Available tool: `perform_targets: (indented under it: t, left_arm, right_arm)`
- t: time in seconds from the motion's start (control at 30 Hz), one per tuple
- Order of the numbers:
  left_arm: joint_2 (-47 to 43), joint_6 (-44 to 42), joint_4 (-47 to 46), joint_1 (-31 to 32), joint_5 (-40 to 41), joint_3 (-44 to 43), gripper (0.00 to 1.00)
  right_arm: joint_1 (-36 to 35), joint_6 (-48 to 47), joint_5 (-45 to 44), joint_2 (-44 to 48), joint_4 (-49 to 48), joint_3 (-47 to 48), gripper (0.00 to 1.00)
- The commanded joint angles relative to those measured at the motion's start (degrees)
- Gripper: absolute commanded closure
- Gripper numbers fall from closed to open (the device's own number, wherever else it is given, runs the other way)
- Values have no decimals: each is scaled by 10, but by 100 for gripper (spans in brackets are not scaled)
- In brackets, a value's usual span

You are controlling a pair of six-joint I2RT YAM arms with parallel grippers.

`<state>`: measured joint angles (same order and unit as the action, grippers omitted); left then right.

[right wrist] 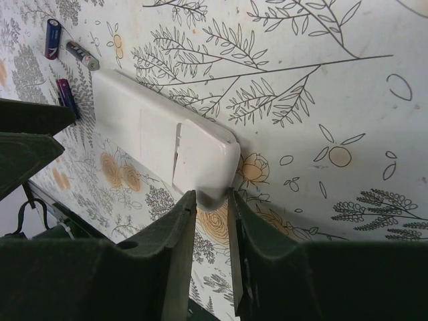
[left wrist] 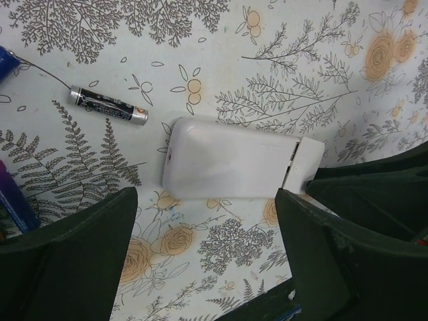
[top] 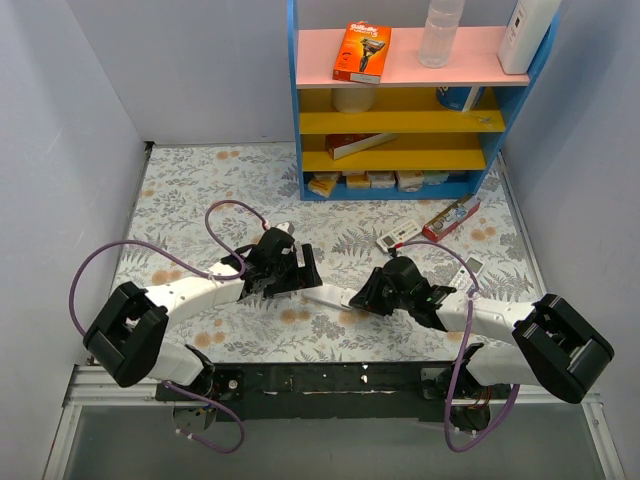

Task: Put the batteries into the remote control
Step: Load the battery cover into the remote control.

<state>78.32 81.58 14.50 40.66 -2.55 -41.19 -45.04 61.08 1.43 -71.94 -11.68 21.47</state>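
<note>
The white remote control [left wrist: 231, 166] lies back up on the floral mat, its battery cover [left wrist: 304, 159] slid a little out at one end. My left gripper [left wrist: 207, 251] hovers over it, jaws wide open and empty. A dark battery [left wrist: 107, 105] lies just beyond the remote, and blue and purple batteries show at the left edge [left wrist: 12, 200]. My right gripper [right wrist: 211, 200] is shut on the cover end of the remote [right wrist: 144, 120]. Three batteries [right wrist: 83, 55] lie past its far end. In the top view the remote [top: 330, 297] lies between both grippers.
Two other small remotes [top: 398, 236] [top: 472, 266] and a red toothpaste box [top: 452, 217] lie at the back right. A blue and yellow shelf [top: 400, 150] stands at the back. Grey walls close both sides.
</note>
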Motion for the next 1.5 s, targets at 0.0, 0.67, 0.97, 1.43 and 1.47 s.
perform_targets:
  t: [0.0,0.67,0.97,1.43,1.47]
  left_arm:
    - [18,-26,15,-1,0,-29,17]
    - [67,-57,71,0,-12,-96,22]
    - [84,-62,80,8,-17,-105,22]
    - [108,-75,92,19,-11,-121,23]
    - [109,-76,94,21,-8,-122,23]
  right_arm:
    - [-4,-10,-13,0,24,28,67]
    - [-7,-44,-46,21,98,71,57]
    - [-11,-53,-58,-11,132,106,57]
    - [-26,-59,-75,-59,163,145,58]
    - [-27,-61,-76,-64,164,146,58]
